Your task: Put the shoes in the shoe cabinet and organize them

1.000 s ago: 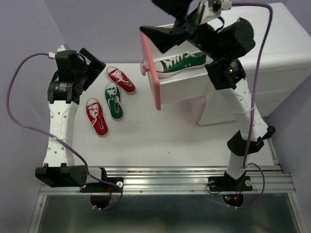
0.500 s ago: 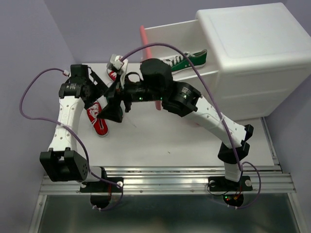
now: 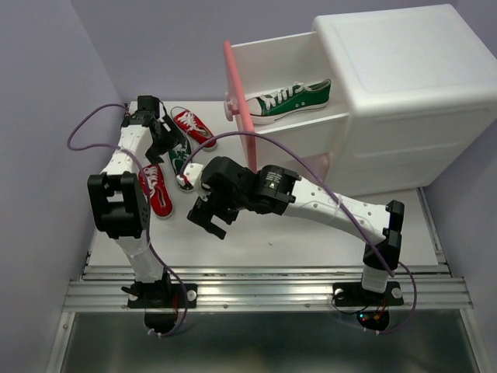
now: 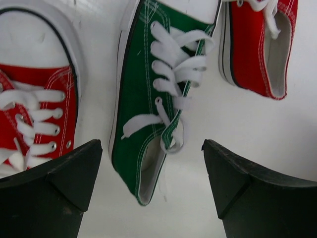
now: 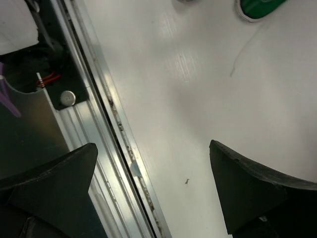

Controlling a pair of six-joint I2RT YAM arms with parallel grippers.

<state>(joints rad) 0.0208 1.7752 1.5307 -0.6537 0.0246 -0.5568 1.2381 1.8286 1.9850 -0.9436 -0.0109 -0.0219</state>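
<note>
Shoe cabinet point(image 3: 404, 85), white and boxy, stands at the far right of the table point(image 3: 311, 241) with its top drawer point(image 3: 272, 50) pulled out. The first green sneaker point(image 3: 289, 99) rests on its sole inside that drawer, toe toward the pink drawer front point(image 3: 240, 105). The other three sneakers lie on the table at the far left, soles down. They are the far red sneaker point(image 3: 194, 127), the second green sneaker point(image 4: 148, 99) and the near red sneaker point(image 3: 158, 190). All have white laces and white rubber soles, and any brand mark on them is too small to read. The left gripper point(image 4: 151, 144) hangs over the second green sneaker with its jaws spread wide, one dark finger point(image 4: 59, 183) on each side of the heel opening. It grips nothing, and whether it touches the canvas cannot be told. The right gripper point(image 5: 152, 148) is also wide open and empty. It is over bare table near the front edge, where a ribbed aluminium rail point(image 5: 99, 114) runs along the tabletop. The tabletop is matte white with faint scuffs, and plain lilac walls point(image 3: 46, 93) close in the space behind and to the left.
</note>
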